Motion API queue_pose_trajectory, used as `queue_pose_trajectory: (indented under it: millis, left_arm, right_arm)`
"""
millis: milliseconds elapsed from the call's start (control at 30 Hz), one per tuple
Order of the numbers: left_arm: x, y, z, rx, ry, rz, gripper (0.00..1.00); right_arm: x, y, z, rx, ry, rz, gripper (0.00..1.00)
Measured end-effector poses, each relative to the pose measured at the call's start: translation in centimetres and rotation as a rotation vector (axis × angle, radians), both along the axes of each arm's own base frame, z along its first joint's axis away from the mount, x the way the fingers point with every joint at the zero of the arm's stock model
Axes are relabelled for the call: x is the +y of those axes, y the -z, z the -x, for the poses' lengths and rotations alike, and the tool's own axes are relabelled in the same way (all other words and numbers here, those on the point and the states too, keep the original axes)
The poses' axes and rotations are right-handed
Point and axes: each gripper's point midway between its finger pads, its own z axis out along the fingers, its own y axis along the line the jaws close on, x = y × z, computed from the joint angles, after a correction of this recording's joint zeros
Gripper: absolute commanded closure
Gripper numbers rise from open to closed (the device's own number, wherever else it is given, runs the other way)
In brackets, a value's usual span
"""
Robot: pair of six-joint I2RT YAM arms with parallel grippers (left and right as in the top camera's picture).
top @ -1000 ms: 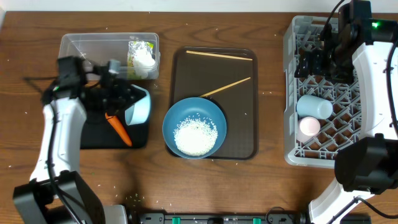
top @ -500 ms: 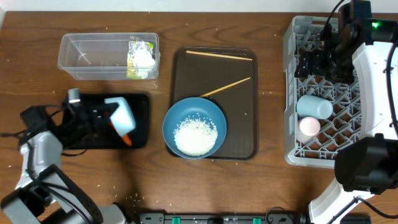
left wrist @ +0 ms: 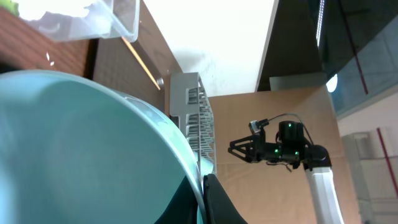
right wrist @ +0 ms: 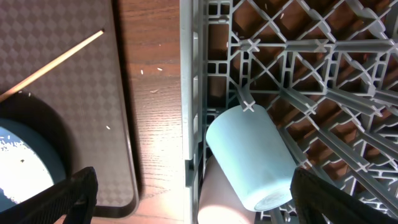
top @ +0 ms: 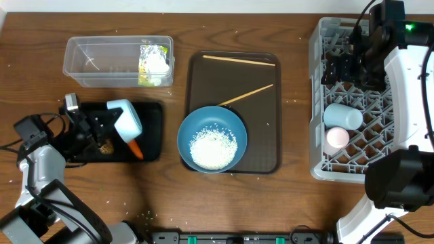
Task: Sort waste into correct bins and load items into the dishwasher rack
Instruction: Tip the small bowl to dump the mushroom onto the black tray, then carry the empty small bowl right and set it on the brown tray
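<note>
White rice (top: 213, 149) (loose) in blue bowl (top: 203, 120)

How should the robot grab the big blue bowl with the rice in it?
Probably best to pinch the big blue bowl by its thin rim on the right side, coming straight down with one finger inside and one outside. It sits upright on the brown tray and the rice is heaped in the middle. The slanted chopstick points at the far rim, so stay clear of that.
</note>
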Motion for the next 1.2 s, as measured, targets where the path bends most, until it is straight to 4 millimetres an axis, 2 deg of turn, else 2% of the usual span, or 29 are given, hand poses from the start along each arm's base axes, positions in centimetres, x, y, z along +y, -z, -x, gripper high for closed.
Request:
queue_pose_trajectory:
  millis: [133, 233, 300, 433, 500, 567, 700, 867, 967, 1200]
  left_arm:
    - [-0.3, -0.5, -0.8, -0.048, 0.023, -0.038, 0.94]
    - [-1.6, -1.7, -2.5, -0.115, 0.077, -0.106, 0.94]
    - [-3.1, -3.2, -4.1, -0.184, 0.119, -0.179, 0.94]
    - [-8.8, -7.4, -7.0, -0.349, 0.200, -0.312, 0.94]
    - [-12.5, -8.1, -7.8, -0.359, 0.221, -0.352, 0.94]
    - [-15.9, -7.4, -8.2, -0.334, 0.232, -0.393, 0.94]
    - [-22.5, -3.9, -8.2, -0.277, 0.245, -0.536, 0.94]
    - [-28.8, 0.0, -6.6, -0.289, 0.292, -0.732, 0.94]
    - [-30.3, 1.6, -5.8, -0.291, 0.317, -0.843, 0.94]
    - [-31.5, 1.4, -6.4, -0.375, 0.327, -0.967, 0.94]
  right_arm:
    - [0.0, 0.0, -0.2, -0.006, 0.000, 0.001, 0.08]
    - [0.0, 0.0, -0.3, -0.011, 0.000, 0.001, 0.07]
    - [0.0, 0.0, -0.3, -0.011, 0.000, 0.001, 0.08]
    - [0.1, 0.0, -0.3, -0.010, -0.003, 0.001, 0.07]
    - [0.1, 0.0, -0.3, -0.010, -0.003, 0.001, 0.07]
    - [0.1, 0.0, -0.2, -0.010, -0.003, 0.001, 0.07]
    - [0.1, 0.0, -0.3, -0.011, -0.003, 0.001, 0.06]
    - [0.1, 0.0, -0.2, -0.007, -0.003, 0.001, 0.07]
    - [0.1, 0.0, 0.0, -0.002, -0.003, 0.000, 0.07]
    - [0.1, 0.0, 0.0, -0.002, -0.003, 0.000, 0.07]
